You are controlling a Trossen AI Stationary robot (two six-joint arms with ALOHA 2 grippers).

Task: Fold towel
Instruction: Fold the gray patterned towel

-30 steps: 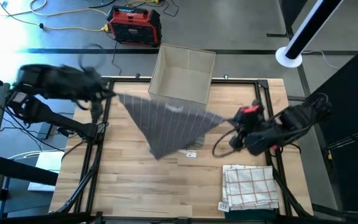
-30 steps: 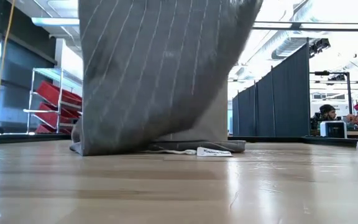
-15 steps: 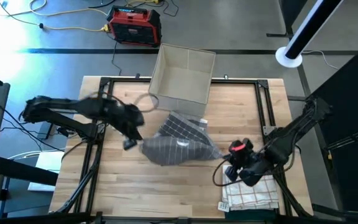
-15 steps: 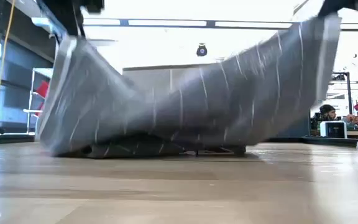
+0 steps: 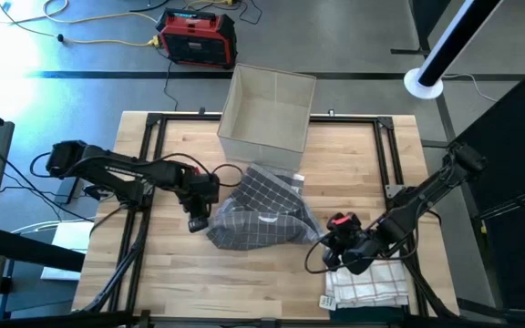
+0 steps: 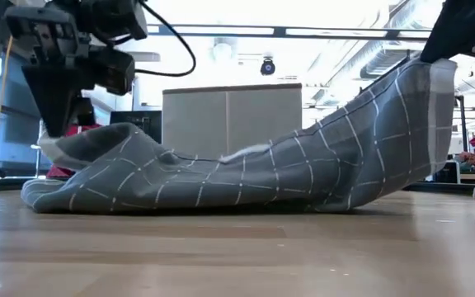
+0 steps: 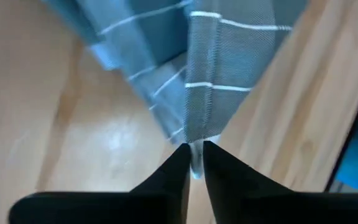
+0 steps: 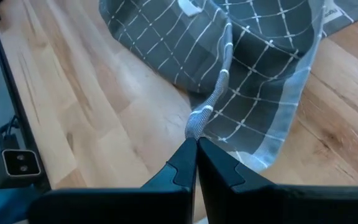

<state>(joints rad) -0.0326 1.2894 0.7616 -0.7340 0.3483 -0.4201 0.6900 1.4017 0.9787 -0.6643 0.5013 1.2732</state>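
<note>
Both grippers have dropped since a second ago. Left gripper (image 7: 193,160) fingers pinch one corner of the grey towel (image 5: 258,216); right gripper (image 8: 196,149) fingers pinch another. Between them, the towel sags crumpled onto the table (image 5: 244,273), before the box (image 5: 267,109).

- The dark left gripper (image 5: 196,221) hangs low over the table's left middle, arm stretched in from the left edge (fingers pinched nearly together).
- The dark right gripper (image 5: 328,253), red-marked at the wrist, sits low at right front, fingertips (image 8: 188,149) pressed together.
</note>
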